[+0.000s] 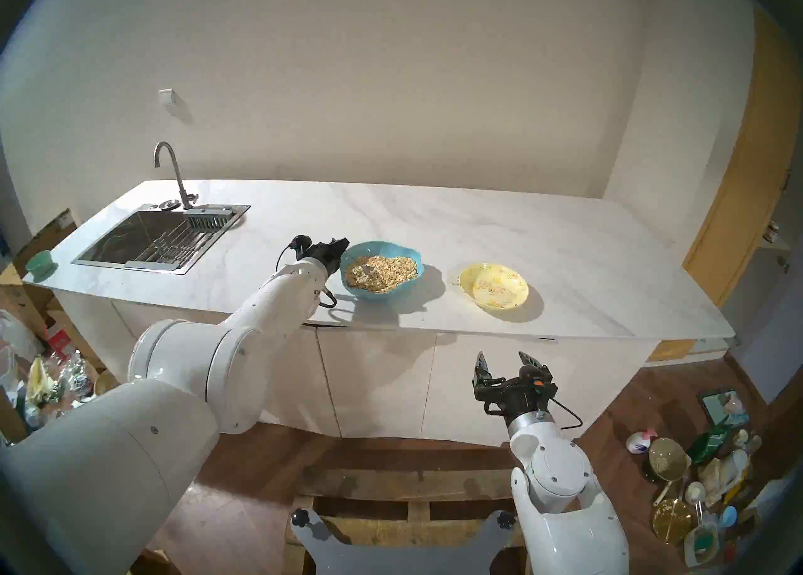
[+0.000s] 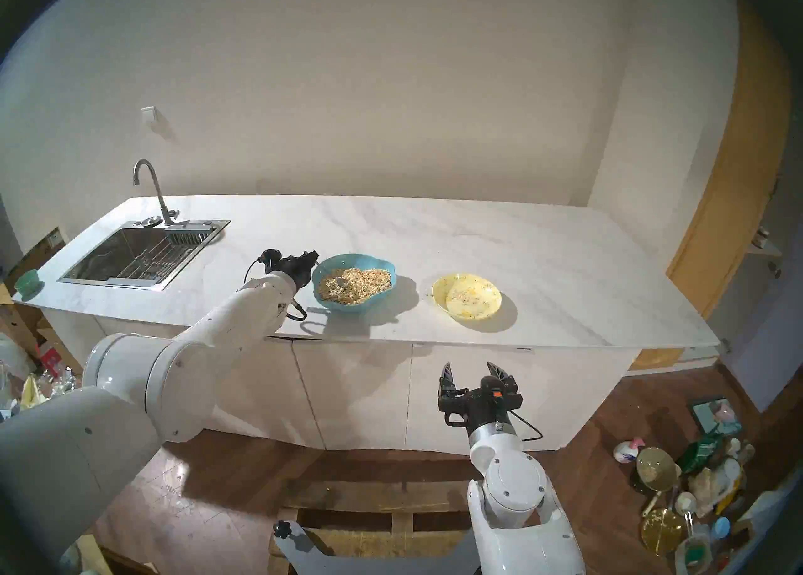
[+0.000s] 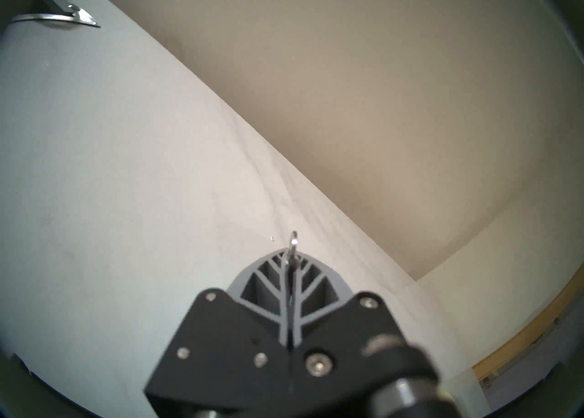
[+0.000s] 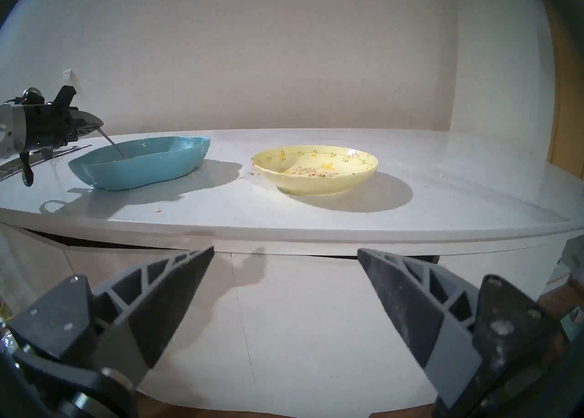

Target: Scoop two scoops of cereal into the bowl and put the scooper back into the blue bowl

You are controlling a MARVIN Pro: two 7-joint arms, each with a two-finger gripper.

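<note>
Fingers of the right gripper [image 4: 286,256] stand spread and empty in front of the counter's near edge, about level with its top.

On the counter [image 1: 499,222], toward its near edge, the blue bowl [image 1: 402,296] sits about midway along and the bowl [image 1: 517,300] lies to its right, well apart. The bowl holds only a thin scatter of flakes. The cereal [image 1: 384,273] heaps in the blue bowl: loose, light bits, likely to spill from a tilted or jolted spoon.

At the blue bowl's left rim, the left gripper [image 1: 341,248] is clenched on the spoon [image 4: 111,144] near the handle's end, and the head slopes down into the cereal. The spoon looks thin, stiff and slick metal, so such an end grip may let it swivel; a hold lower on the handle would probably steady it.

Both bowls look hard and breakable, and the spoon should probably meet them gently.
</note>
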